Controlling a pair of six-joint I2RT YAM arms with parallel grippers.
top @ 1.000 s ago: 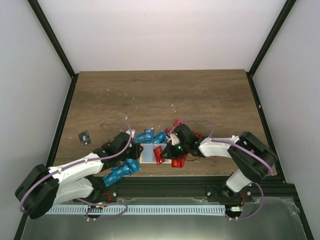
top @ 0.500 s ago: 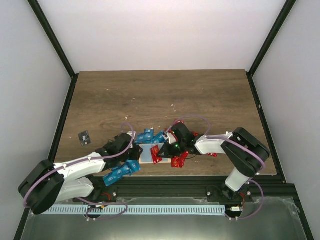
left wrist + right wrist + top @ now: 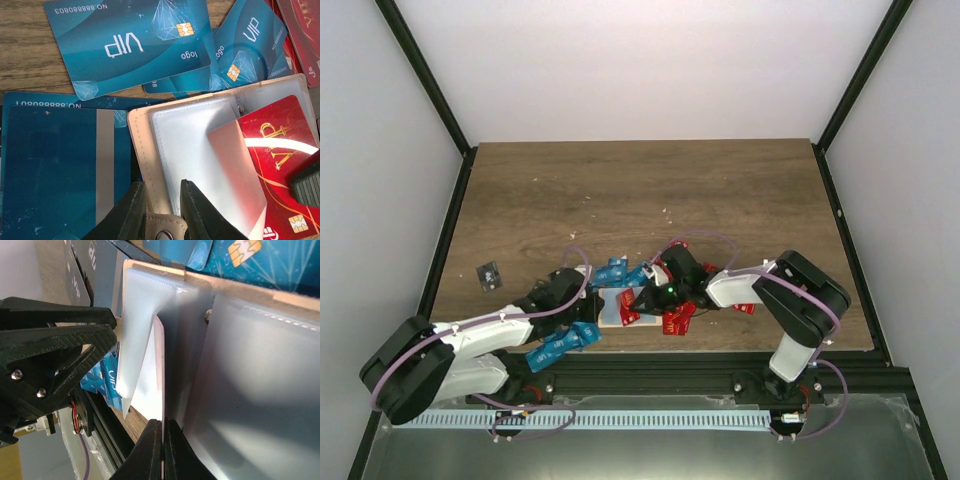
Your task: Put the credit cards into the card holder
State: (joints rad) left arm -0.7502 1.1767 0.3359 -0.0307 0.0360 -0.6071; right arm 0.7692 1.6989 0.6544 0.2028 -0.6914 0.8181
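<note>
The card holder point(image 3: 608, 306) lies open near the front edge, beige with clear sleeves point(image 3: 200, 150). My left gripper point(image 3: 162, 192) is closing on its beige near edge and snap tab point(image 3: 142, 150). My right gripper point(image 3: 163, 427) is shut on a red credit card point(image 3: 280, 145), seen edge-on in the right wrist view point(image 3: 162, 365). Part of that card lies under a clear sleeve of the holder point(image 3: 260, 390). Loose blue credit cards point(image 3: 125, 45) and red ones point(image 3: 678, 322) lie around the holder.
More blue cards point(image 3: 563, 342) lie at the table's front edge beside the left arm. A small dark card point(image 3: 490, 274) sits alone at the far left. The left arm's black gripper body point(image 3: 55, 340) is close to the right gripper.
My left gripper's jaws have narrowed onto the holder's edge. The right gripper has shifted a little left with the red card, further over the holder.
</note>
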